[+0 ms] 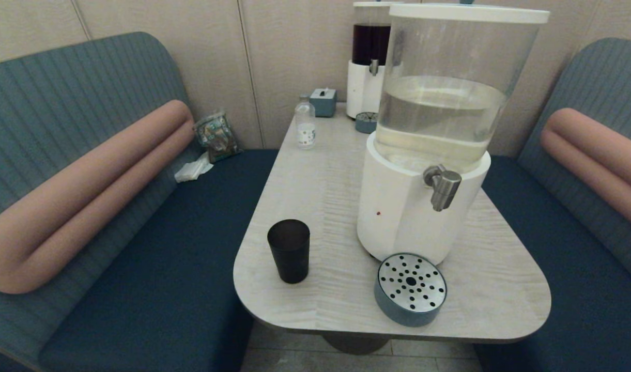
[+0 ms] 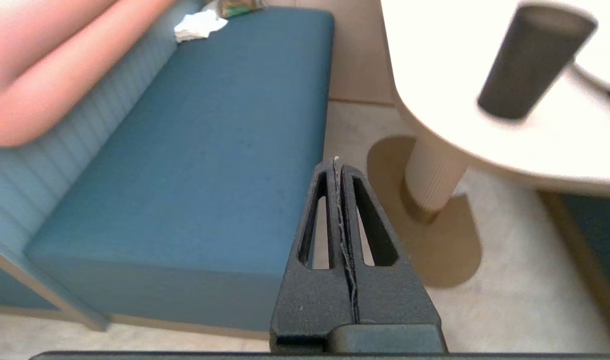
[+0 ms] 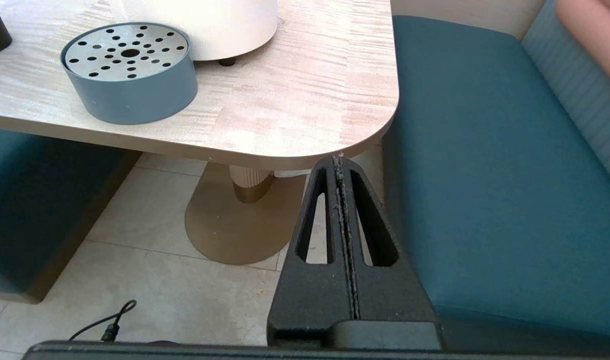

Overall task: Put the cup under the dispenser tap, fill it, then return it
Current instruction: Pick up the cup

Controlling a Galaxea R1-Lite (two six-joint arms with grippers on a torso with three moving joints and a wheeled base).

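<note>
The black cup (image 1: 289, 250) stands upright near the table's front left edge, also seen as the cup (image 2: 534, 60) in the left wrist view. The steel dispenser tap (image 1: 442, 186) juts from the large white-based dispenser (image 1: 413, 206), above a round blue-grey drip tray (image 1: 410, 288) with a perforated metal top, the drip tray (image 3: 130, 72) showing again in the right wrist view. My left gripper (image 2: 336, 162) hangs shut and empty below table height, left of the table. My right gripper (image 3: 338, 159) is shut and empty below the table's front right corner. Neither arm shows in the head view.
A small clear bottle (image 1: 305, 124), a blue tissue box (image 1: 323, 102) and a dark-liquid dispenser (image 1: 369, 67) with its own small tray stand at the table's back. Blue benches (image 1: 155, 248) flank the table (image 1: 315, 196). A cable (image 3: 105, 327) lies on the floor.
</note>
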